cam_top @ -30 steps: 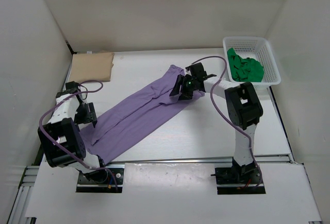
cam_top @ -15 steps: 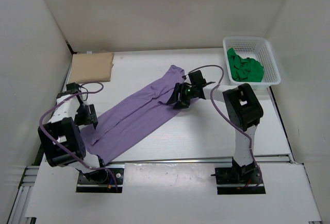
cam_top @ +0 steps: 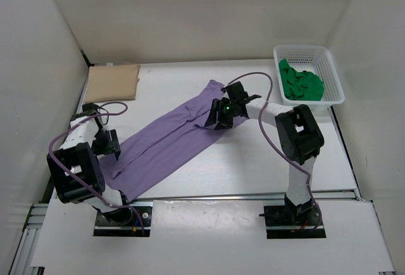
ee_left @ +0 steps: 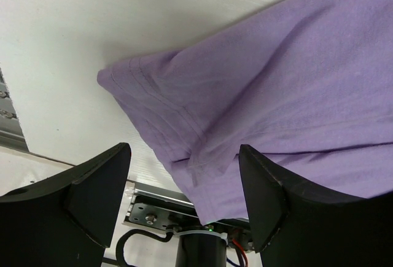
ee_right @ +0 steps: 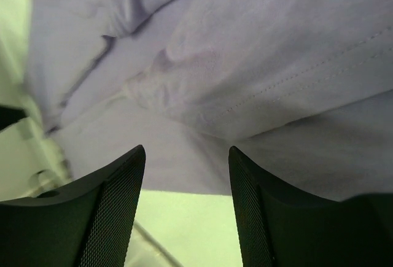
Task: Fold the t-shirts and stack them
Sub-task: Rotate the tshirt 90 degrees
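The light purple t-shirt lies folded into a long strip, running diagonally from the near left to the table's middle back. My left gripper hangs open over its near-left corner; in the left wrist view the hem corner lies between the spread fingers. My right gripper is open just over the strip's far right edge, with purple cloth filling the right wrist view above its fingertips. The tan t-shirt lies folded at the back left. The green t-shirt is crumpled in the basket.
A white lattice basket stands at the back right corner. White walls close in the white table on three sides. The arm bases and a metal rail run along the near edge. Purple cables loop off both arms.
My right gripper has shifted a little toward the near side over the shirt's far right edge, its jaws slightly narrower. The left gripper has hardly moved.
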Controlling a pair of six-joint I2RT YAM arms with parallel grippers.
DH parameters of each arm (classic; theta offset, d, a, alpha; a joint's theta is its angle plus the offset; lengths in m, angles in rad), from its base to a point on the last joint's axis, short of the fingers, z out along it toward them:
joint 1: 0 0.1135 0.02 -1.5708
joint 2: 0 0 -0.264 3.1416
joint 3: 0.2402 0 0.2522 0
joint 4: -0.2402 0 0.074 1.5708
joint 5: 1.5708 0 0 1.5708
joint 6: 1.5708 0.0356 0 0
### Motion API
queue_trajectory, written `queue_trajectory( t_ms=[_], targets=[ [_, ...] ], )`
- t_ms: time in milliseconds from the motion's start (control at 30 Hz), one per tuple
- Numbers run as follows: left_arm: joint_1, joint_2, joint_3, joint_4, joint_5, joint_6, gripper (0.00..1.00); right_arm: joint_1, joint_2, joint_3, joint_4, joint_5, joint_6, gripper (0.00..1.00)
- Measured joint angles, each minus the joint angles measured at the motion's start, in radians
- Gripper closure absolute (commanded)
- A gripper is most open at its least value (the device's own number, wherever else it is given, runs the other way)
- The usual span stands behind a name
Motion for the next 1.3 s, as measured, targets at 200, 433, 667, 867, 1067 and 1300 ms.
queue_trajectory(
  t_ms=[200, 433, 667, 867, 1067, 1300],
  targets=[
    [0.000, 0.000, 0.000, 0.000, 0.000, 0.000, 0.18, 0.192, -0.007, 0.171, -0.250, 0.423, -0.160, 0.39],
    [0.000, 0.000, 0.000, -0.007, 0.001, 0.000, 0.18, 0.327, 0.000, 0.248, -0.344, 0.771, -0.304, 0.32],
    [0.000, 0.000, 0.001, -0.017, 0.008, 0.000, 0.18, 0.380, 0.132, 0.323, -0.336, 0.975, -0.404, 0.32],
    [0.000, 0.000, 0.001, -0.020, 0.012, 0.000, 0.18, 0.396, 0.150, 0.323, -0.315, 0.939, -0.467, 0.32],
    [0.000, 0.001, 0.001, -0.022, 0.018, 0.000, 0.18, 0.400, 0.150, 0.332, -0.304, 0.932, -0.471, 0.32],
    [0.000, 0.001, 0.001, -0.022, 0.027, 0.000, 0.18, 0.400, 0.179, 0.389, -0.288, 0.953, -0.469, 0.33]
  ],
)
